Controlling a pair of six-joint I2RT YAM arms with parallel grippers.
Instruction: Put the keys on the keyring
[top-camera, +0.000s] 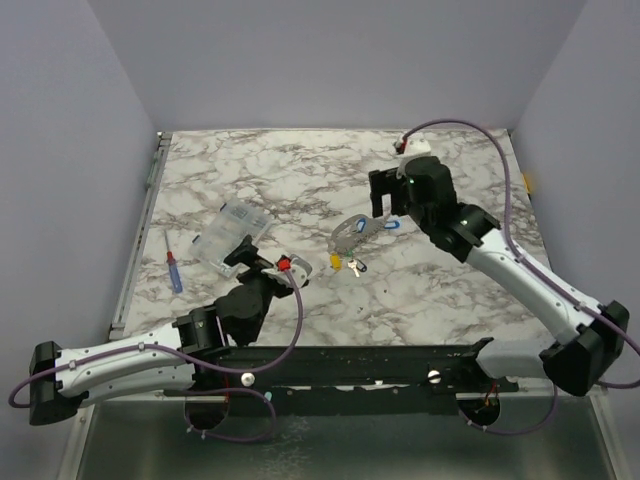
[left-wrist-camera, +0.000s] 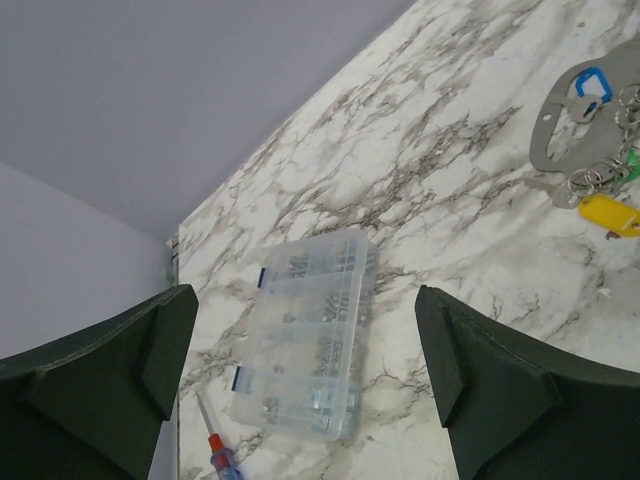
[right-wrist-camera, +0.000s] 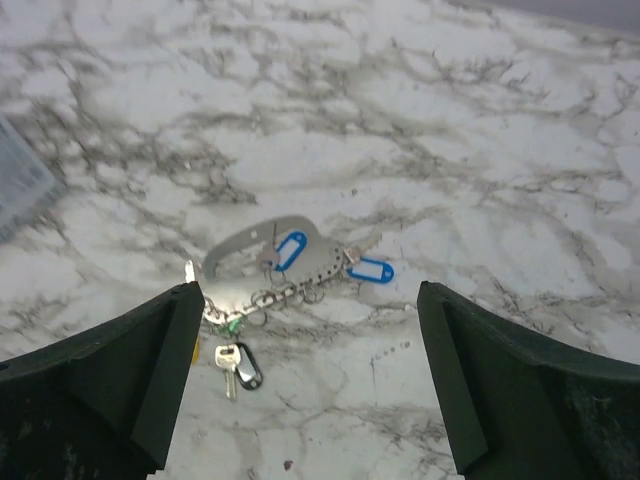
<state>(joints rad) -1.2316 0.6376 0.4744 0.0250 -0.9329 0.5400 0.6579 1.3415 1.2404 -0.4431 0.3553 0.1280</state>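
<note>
Right gripper is gaping wide, arm stretched out, hovering over the pale grey oval keyring lying flat mid-table, tiny coloured-head metal keys bunched at its edge. Left gripper is wide too, held high beside the clear plastic compartment box.

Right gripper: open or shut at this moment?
Open: the right gripper has fingers wide apart, nothing gripped; the pale grey oval keyring lies apart.

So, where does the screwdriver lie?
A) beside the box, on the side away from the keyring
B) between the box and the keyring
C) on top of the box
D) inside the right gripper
A: the screwdriver lies flat beside the box, on the side away from the keyring.
</note>
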